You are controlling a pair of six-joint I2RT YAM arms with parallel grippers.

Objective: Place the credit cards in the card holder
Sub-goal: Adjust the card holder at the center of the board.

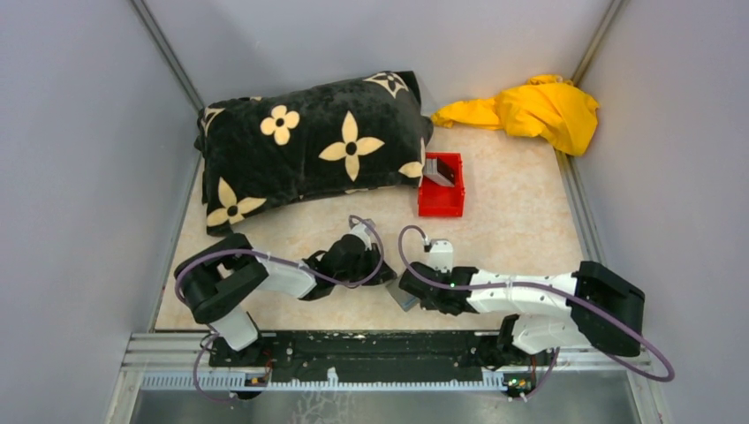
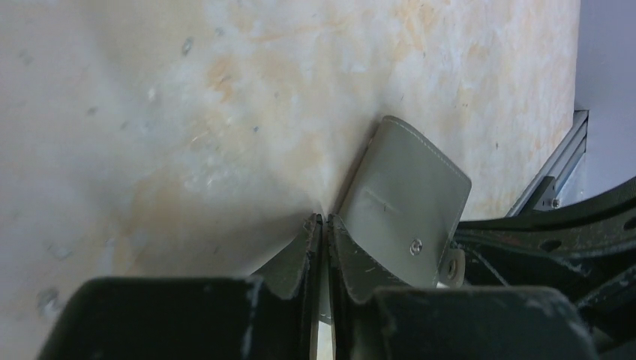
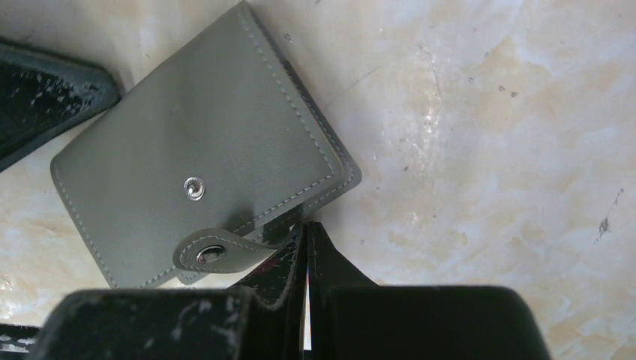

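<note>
**Gripper fingers at the card holder: state and handling notes**

1. Right gripper [image 3: 307,232]: the two black fingers fill the bottom of the right wrist view. They are closed to a thin slit, and nothing shows between them. The tips sit at the near edge of the flat grey stitched folding card holder [image 3: 195,142], just beside its short snap strap [image 3: 217,251].

2. Left gripper [image 2: 323,223]: its fingers are likewise drawn almost together, with the card holder's edge visible in the slit. Their tips touch or nearly touch one edge of the card holder. Whether they pinch that edge cannot be told.

3. Card holder position: it lies on the pale marbled table [image 3: 487,150] between the two grippers, near the arm bases. The strap is unfastened, its snap lying off the round metal stud [image 3: 194,188] on the cover.

4. Credit cards [image 1: 439,170]: a grey flat stack leans inside the small red plastic bin [image 1: 441,205], well apart from the holder.

5. Handling, as judged:
   - The holder looks light and pliable. A cover will probably flex and the whole piece slide if pushed from one side only.
   - Hold one cover down near the spine and lift the other by its free edge or the strap.
   - The cards look thin, stiff and smooth. Pinch across the short edge of one card.
</note>
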